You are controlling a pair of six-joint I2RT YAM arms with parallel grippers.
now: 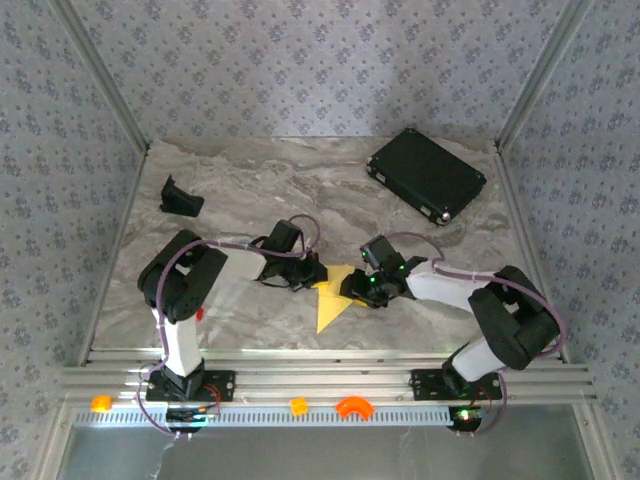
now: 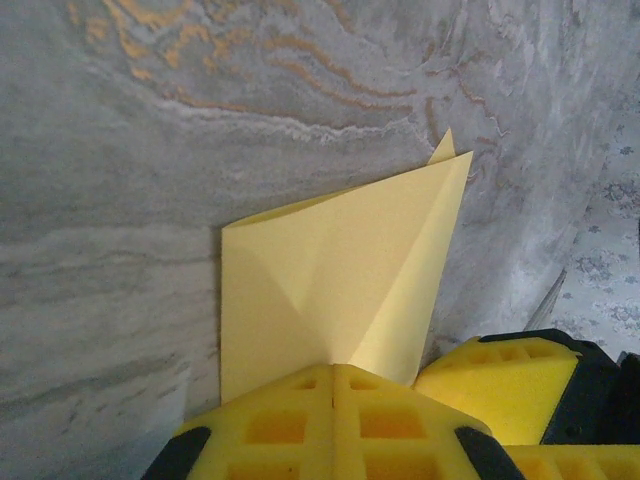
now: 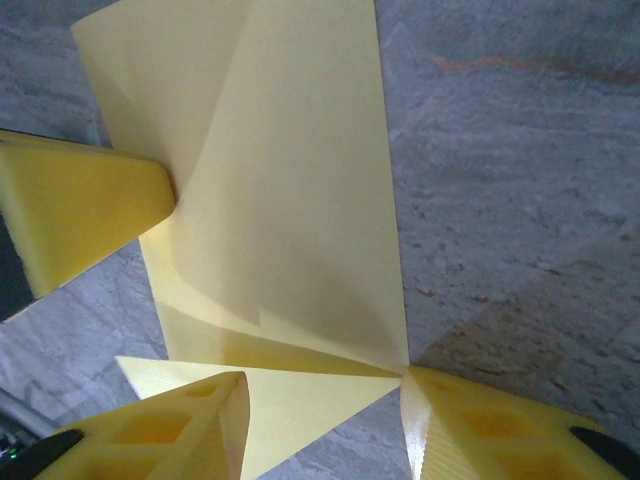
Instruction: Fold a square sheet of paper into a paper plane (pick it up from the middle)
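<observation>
Paper (image 1: 335, 300) between both arms' fingers (image 3: 80, 205), seemingly pinched left.

I count one folded pale-yellow paper sheet (image 1: 332, 303), one black rectangular case (image 1: 427, 175), one small black bracket-shaped piece (image 1: 179, 198), three small orange plastic pieces (image 1: 298, 405) along the front rail, and two black-sleeved robot arms (image 1: 180, 290).
</observation>
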